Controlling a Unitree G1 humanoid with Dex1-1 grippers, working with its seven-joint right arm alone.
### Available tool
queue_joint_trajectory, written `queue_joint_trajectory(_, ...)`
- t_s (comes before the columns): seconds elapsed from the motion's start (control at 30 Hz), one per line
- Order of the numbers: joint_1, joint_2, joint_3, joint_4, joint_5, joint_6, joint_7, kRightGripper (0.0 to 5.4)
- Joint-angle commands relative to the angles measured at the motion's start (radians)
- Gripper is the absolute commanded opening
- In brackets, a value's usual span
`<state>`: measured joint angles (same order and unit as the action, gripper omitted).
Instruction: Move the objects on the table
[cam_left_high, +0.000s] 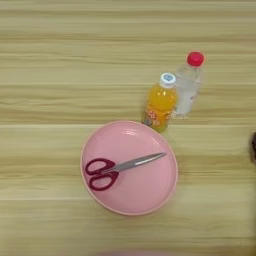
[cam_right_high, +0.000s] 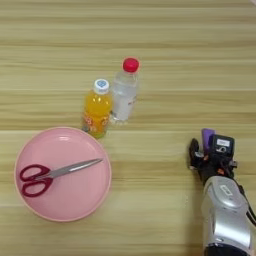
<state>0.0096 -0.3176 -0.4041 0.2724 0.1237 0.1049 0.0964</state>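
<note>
Resting low on the right side of the surface, my end effector (cam_right_high: 206, 150) sits at the tip of my one silver forearm (cam_right_high: 226, 215), which comes up from the bottom edge. I cannot tell whether its black fingers are apart or together; it is right at a purple object, which shows between them, and is well apart from everything else.

Largest is the wooden surface (cam_left_high: 60, 60), one wide plane of yellowish-tan grain stripes that fills the view. On it lie five things in all.

Next is one round pink plate (cam_left_high: 145, 195), toward the near left, flat on the wood.

Then come two bottles, standing upright just beyond the plate's far right rim. One is a clear bottle with a red cap (cam_left_high: 188, 86); the other, shorter, is an orange-juice bottle with a white cap (cam_left_high: 160, 103). They stand just beside each other, the juice bottle to the left and nearer the plate.

There is also one pair of scissors (cam_left_high: 120, 166), lying inside the plate, blades closed. Its dark red loop handles point left and its silver blades point right.
</note>
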Motion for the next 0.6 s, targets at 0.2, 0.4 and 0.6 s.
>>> queue_joint_trajectory(0.2,-0.008,-0.034,-0.005,-0.007,-0.001,0.017,-0.004,1.63)
queue_joint_trajectory(0.4,-0.001,-0.038,0.006,-0.02,-0.015,0.006,0.0,1.43)
queue_joint_trajectory(0.6,0.029,-0.017,0.033,-0.122,-0.009,0.029,0.006,1.43)
